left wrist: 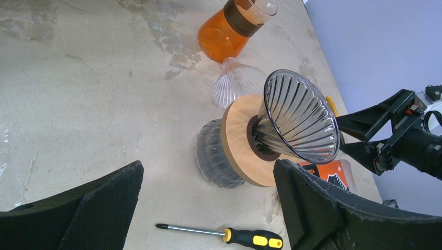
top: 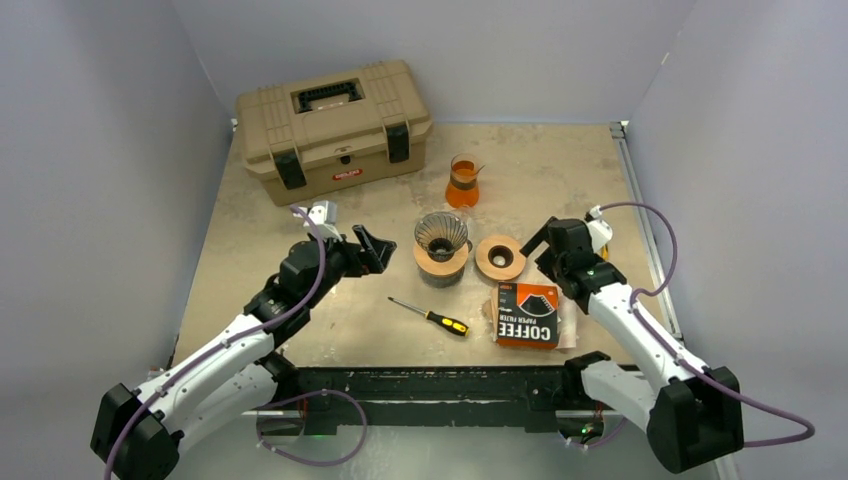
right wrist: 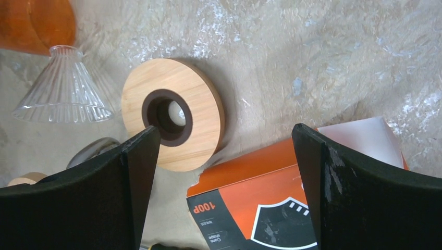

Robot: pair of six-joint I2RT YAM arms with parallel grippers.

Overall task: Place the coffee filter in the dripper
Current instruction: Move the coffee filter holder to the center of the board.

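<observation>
Left tool (top: 372,250) stands wide open and empty, just left of the smoked ribbed glass dripper (top: 442,236) seated on its round wooden collar. Right tool (top: 538,247) also gapes empty, over a separate wooden ring with a dark centre hole (top: 500,257) and the orange cardboard box marked coffee paper filter (top: 528,314), which lies flat on the mottled beige worktop (top: 560,170). A yellow-and-black-handled screwdriver (top: 430,316) lies nearer the arms; an orange glass carafe (top: 462,183) and a tan plastic toolbox (top: 333,128) sit behind.
</observation>
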